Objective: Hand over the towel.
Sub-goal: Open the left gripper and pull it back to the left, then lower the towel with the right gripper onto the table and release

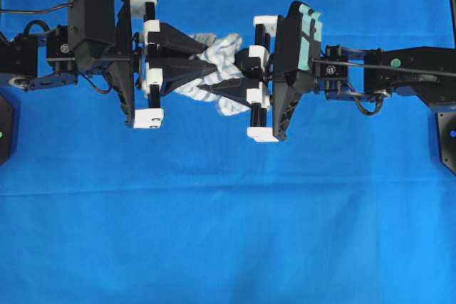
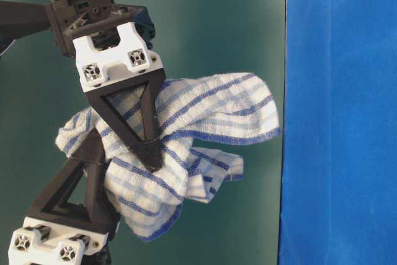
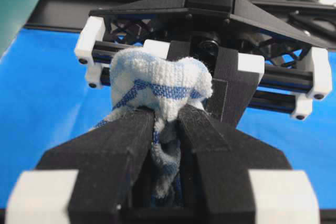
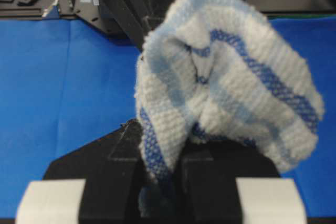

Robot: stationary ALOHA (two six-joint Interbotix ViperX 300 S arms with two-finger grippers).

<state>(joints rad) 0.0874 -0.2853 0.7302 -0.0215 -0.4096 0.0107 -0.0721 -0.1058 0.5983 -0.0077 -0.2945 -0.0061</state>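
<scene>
Right up close in the left wrist view, the left claw (image 3: 165, 124) is pinched tight on the towel (image 3: 160, 85), and a puff of striped cloth sticks up between its two black fingers. In the right wrist view, the right claw (image 4: 160, 163) is squeezed onto the same towel (image 4: 226, 82) too, with the cloth bunched up big above it. From the side, the towel (image 2: 205, 116) hangs in the air between the two claws, not touching anything below, and its loose corners flop out and down. From above, the left claw (image 1: 212, 65) comes in from the left and the right claw (image 1: 241, 72) from the right, and they meet tip to tip in the middle, with the towel (image 1: 214, 55) squashed between them. Far below lies the big blue sheet (image 1: 228, 233) that covers the bench. This looks like the middle of the pass, when both claws hold the towel at once. The next move, I think, is for one claw to let go, most likely the left one. It should open slowly and back away straight, so it does not tug the cloth out of the other claw. The towel is soft and floppy, so a corner could catch on a finger.
</scene>
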